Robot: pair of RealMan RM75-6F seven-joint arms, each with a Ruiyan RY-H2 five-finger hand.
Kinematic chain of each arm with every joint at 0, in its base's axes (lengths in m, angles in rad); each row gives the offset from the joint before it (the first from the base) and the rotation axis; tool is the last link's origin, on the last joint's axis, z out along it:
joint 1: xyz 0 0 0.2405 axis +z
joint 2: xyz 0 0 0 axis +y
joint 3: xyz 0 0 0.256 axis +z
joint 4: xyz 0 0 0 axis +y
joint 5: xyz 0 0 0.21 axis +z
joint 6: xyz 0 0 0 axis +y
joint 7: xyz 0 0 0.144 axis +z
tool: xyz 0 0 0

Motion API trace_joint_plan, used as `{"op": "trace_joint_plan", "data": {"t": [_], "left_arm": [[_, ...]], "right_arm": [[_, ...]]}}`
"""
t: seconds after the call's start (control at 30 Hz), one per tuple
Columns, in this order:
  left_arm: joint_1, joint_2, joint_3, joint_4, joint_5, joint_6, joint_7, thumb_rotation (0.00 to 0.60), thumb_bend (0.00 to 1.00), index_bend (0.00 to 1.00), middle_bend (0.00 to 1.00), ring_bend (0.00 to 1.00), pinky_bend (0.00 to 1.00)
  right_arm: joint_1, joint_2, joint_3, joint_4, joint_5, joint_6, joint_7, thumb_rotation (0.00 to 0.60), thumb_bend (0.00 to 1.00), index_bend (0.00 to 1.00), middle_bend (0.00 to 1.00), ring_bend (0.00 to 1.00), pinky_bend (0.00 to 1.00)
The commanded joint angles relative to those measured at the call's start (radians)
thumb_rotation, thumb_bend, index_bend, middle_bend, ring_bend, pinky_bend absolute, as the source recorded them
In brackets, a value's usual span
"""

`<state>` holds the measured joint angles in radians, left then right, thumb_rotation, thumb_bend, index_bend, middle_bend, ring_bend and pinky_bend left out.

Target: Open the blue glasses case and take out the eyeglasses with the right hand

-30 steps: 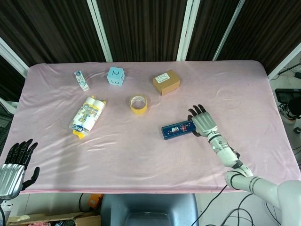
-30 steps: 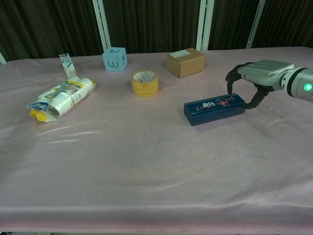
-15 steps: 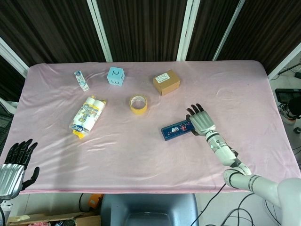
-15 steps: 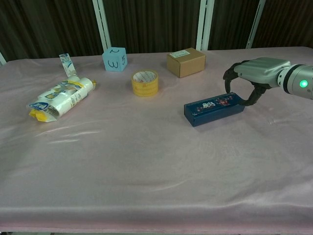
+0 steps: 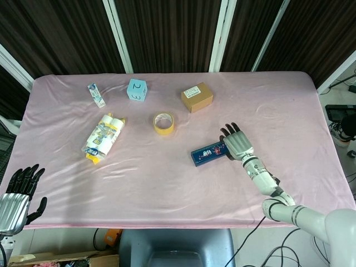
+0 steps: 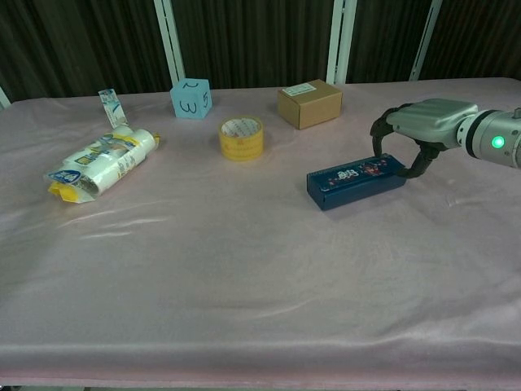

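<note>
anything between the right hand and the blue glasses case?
Nothing visible. The right hand is already at the right end of the closed, flat blue rectangular glasses case, fingers curled around it. The yellow tape roll and brown cardboard box sit farther back.

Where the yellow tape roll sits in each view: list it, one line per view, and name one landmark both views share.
Head view: the yellow tape roll lies a little left of centre, in the upper half of the pink table.
Chest view: the tape roll stands left of centre, in the upper part of the picture.
Shared landmark: the brown cardboard box, just right of the roll and farther back in both views.
</note>
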<state>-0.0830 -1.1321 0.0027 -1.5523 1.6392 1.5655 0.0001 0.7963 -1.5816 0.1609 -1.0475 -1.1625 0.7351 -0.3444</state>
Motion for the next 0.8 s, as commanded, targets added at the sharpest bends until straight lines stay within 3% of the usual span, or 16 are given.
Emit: {"op": "trace_joint_plan", "data": {"t": [0.03, 0.3, 0.63, 0.8], "left_arm": [[0.000, 0.000, 0.000, 0.000, -0.001, 0.000, -0.001, 0.600, 0.42, 0.00, 0.00, 0.00, 0.02], [-0.002, 0.000, -0.001, 0.000, -0.003, -0.005, 0.000, 0.600, 0.43, 0.00, 0.00, 0.00, 0.02], [-0.001, -0.002, -0.002, -0.001, -0.004, -0.003, 0.004, 0.600, 0.43, 0.00, 0.00, 0.00, 0.03], [0.000, -0.001, -0.003, 0.000, -0.008, -0.003, 0.002, 0.600, 0.43, 0.00, 0.00, 0.00, 0.03]], "right_arm": [[0.005, -0.006, 0.000, 0.006, 0.008, -0.006, -0.005, 0.600, 0.49, 0.48, 0.25, 0.08, 0.02], [0.019, -0.010, -0.001, 0.004, 0.022, -0.009, -0.028, 0.600, 0.54, 0.50, 0.25, 0.08, 0.02], [0.048, -0.035, 0.010, 0.021, 0.082, -0.021, -0.101, 0.600, 0.69, 0.59, 0.25, 0.09, 0.02], [0.062, -0.047, 0.020, 0.032, 0.110, -0.022, -0.119, 0.600, 0.70, 0.59, 0.26, 0.10, 0.02]]}}
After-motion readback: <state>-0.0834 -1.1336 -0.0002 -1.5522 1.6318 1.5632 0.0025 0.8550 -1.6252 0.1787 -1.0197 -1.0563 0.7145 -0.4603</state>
